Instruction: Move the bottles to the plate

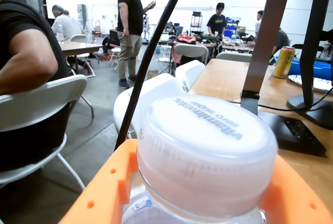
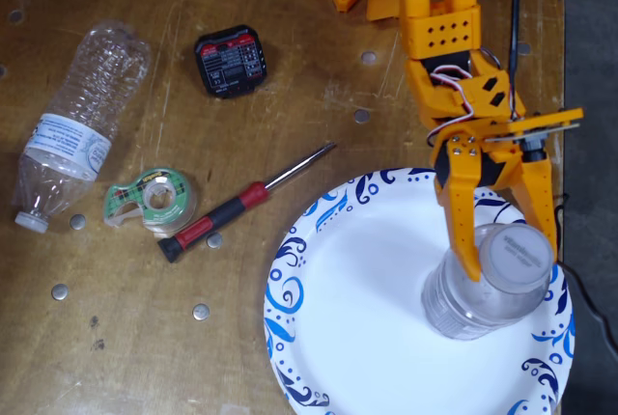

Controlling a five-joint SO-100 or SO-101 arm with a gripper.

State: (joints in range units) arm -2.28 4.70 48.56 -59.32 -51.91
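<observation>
At two to three o'clock on the plate (image 2: 338, 338), the end effector (image 2: 507, 246) is grasping the upright wide-capped bottle (image 2: 488, 285).

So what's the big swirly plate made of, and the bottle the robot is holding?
The plate looks like paper: matte white, thin, with printed blue swirls round the rim. The short bottle looks like clear plastic, since you can see through it, and its wide cap looks like cloudy whitish plastic with raised letters. The gripper clasps it.
</observation>
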